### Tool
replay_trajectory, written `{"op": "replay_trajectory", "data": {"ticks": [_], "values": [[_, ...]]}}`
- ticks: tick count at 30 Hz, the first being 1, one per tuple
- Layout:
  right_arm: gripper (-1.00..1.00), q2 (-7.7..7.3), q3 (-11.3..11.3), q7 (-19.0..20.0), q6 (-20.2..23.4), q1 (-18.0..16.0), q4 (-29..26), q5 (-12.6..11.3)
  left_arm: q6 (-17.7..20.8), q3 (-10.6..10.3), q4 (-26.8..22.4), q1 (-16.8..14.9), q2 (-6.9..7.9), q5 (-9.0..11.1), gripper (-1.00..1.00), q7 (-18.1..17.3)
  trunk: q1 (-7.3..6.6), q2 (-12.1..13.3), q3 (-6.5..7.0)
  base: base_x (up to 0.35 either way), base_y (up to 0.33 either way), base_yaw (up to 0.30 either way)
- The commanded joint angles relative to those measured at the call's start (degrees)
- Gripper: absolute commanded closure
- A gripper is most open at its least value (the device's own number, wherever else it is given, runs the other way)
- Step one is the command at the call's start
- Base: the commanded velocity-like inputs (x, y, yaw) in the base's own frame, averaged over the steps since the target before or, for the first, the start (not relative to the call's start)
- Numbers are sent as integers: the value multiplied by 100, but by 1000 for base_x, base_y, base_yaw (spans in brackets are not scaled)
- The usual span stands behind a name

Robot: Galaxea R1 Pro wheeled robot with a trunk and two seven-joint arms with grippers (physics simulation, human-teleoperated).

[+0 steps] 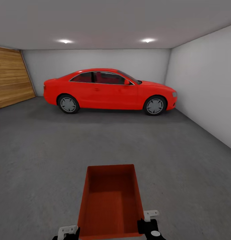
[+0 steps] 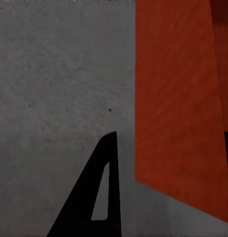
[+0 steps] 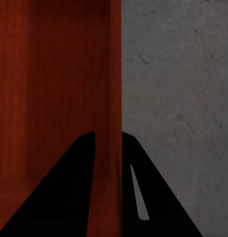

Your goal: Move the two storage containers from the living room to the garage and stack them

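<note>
Container [image 1: 110, 200], red-orange, open-topped, sits nearest the robot in the head view, held up between both arms above the dark grey floor [image 1: 38, 160] of the garage. Right gripper [image 3: 108, 143] is clamped on the container wall: the right wrist view shows one black finger inside the bin and the other outside, the thin wall pinched between them, which the head view cannot resolve. Left gripper [image 2: 165, 148]: the left wrist view shows one black finger [image 2: 96, 192] clear of the container's outer wall, over speckled concrete, and a sliver of a second finger at the far side of that wall; contact cannot be told. In the head view the left gripper [image 1: 67, 233] sits at the container's near left corner, the right [image 1: 149, 225] at the near right corner. Beyond, well apart, a red coupe [image 1: 108, 91] stands side-on before the white back wall [image 1: 95, 60]. Wooden plank door [image 1: 12, 80] at far left. Two ceiling spotlights [image 1: 65, 41] lit. No legible writing or badges anywhere.
</note>
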Motion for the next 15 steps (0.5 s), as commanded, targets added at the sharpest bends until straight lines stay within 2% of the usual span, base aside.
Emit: {"op": "replay_trajectory", "data": {"ticks": [1, 15], "values": [[100, -4, -249, -45, -12, -10, -69, 37, -2, 104, 10, 1, 65, 3, 100, 4, 2, -4, -7, 237, 0, 0], [100, -5, -249, -45, -12, -10, -68, 37, -2, 104, 10, 1, 66, 3, 100, 4, 2, -4, -7, 324, 0, 0]]}}
